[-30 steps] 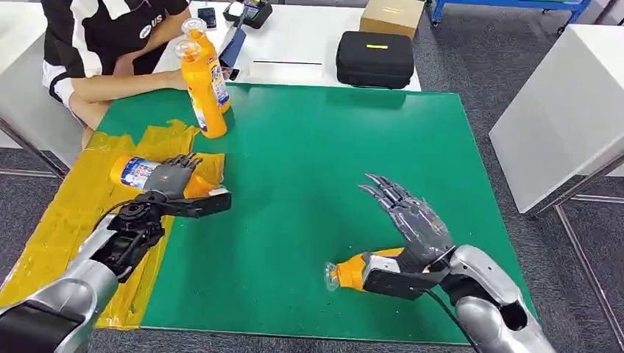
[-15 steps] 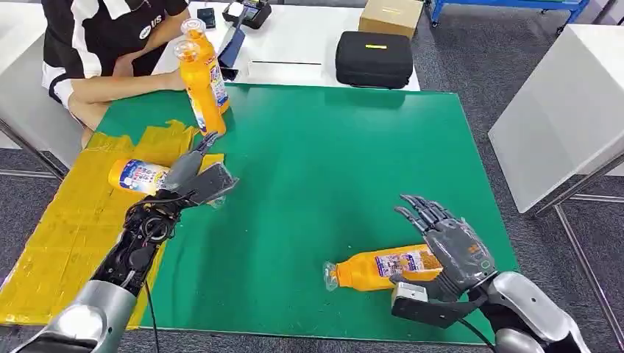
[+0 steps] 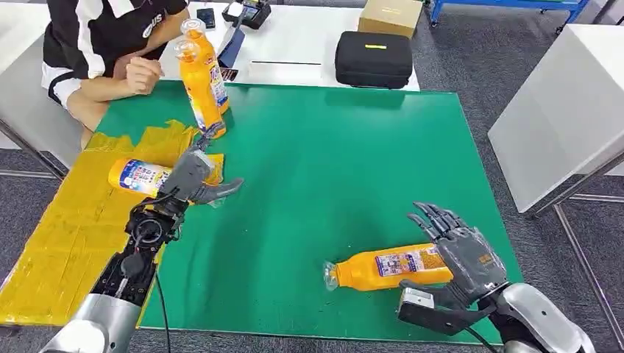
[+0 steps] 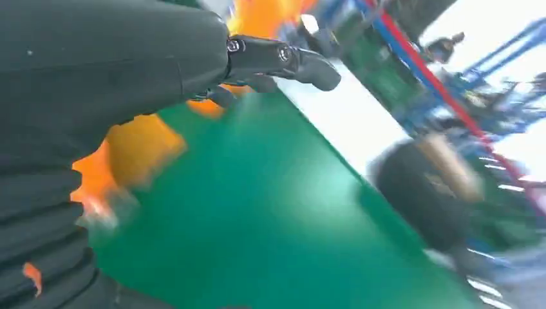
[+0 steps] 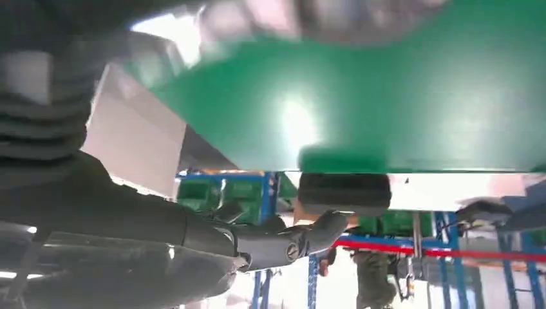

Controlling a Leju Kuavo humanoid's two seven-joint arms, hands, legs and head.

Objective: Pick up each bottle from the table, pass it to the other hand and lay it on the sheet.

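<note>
Orange bottles carry blue-and-white labels whose print is too small to read; white letters "US" show on the person's point(image 3: 96, 44) black shirt at the far left. One bottle on the sheet point(image 3: 143, 176) lies on the yellow sheet point(image 3: 66, 228), just beside the left hand point(image 3: 193, 175), which hovers over it with fingers spread and nothing in them. A second, the near bottle point(image 3: 386, 268), lies on the green mat point(image 3: 331, 162) at the near right, the right hand point(image 3: 460, 254) spread above its base end without gripping. Two standing bottles point(image 3: 202, 81) are at the mat's far left. Since a second ago the left hand has lifted, and the right hand has come lower over the near bottle.
</note>
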